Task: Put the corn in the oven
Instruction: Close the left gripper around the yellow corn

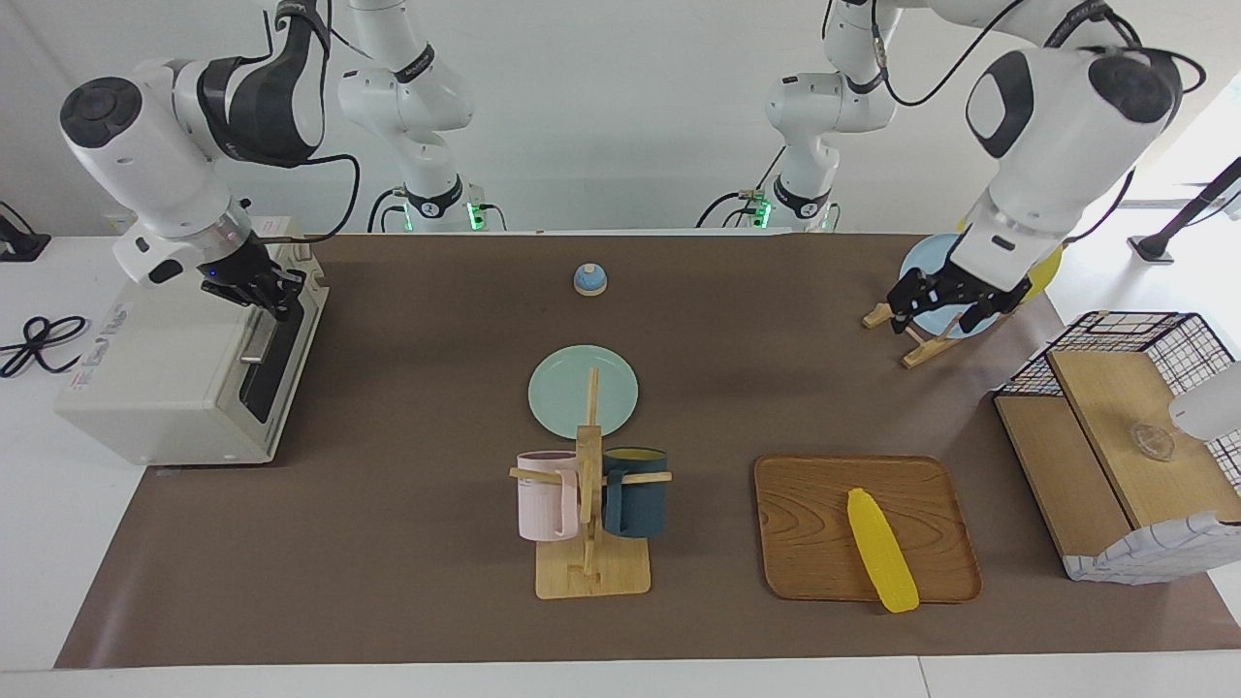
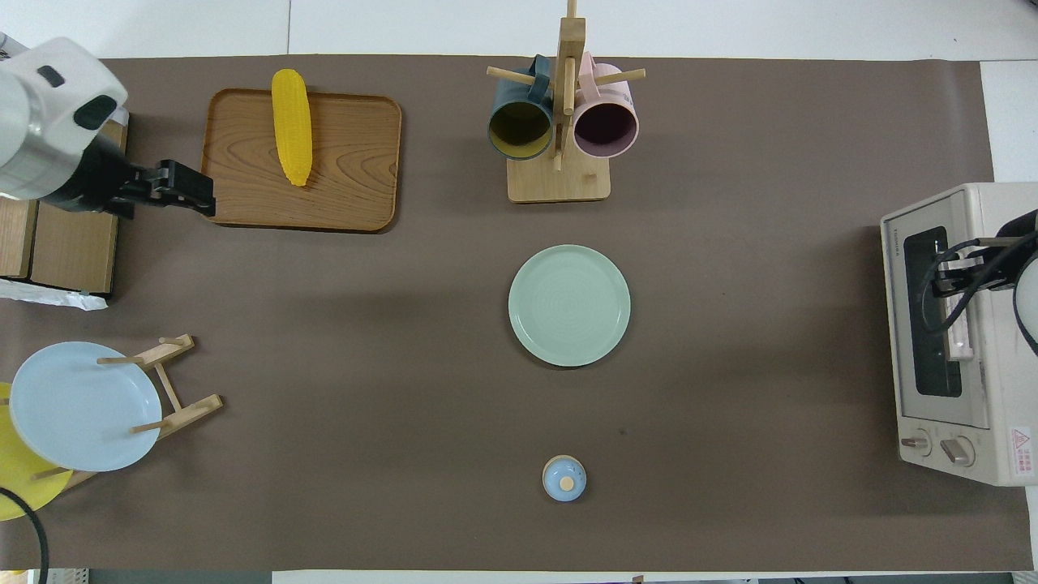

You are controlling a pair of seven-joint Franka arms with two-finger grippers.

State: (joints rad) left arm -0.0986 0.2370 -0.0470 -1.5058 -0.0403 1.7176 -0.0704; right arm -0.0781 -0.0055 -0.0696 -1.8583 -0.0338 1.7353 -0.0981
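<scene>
The yellow corn (image 1: 880, 551) (image 2: 292, 126) lies aslant on a wooden tray (image 1: 805, 523) (image 2: 349, 162), its tip past the tray's edge farthest from the robots. The off-white oven (image 1: 165, 368) (image 2: 1005, 365) stands at the right arm's end of the table with its dark glass door closed. My right gripper (image 1: 276, 299) (image 2: 947, 280) is shut by the silver door handle (image 1: 254, 344) (image 2: 962, 332), at the end of the bar farther from the knobs. My left gripper (image 1: 945, 308) (image 2: 204, 191) hangs open and empty in the air, a short way from the tray's corner.
A mug rack (image 1: 589, 572) with a pink and a dark blue mug stands mid-table, beside the tray. A green plate (image 1: 583, 391) and a small blue lid (image 1: 589, 279) lie nearer the robots. A plate rack (image 1: 921, 344) and a wire-and-wood basket shelf (image 1: 1125, 456) stand at the left arm's end.
</scene>
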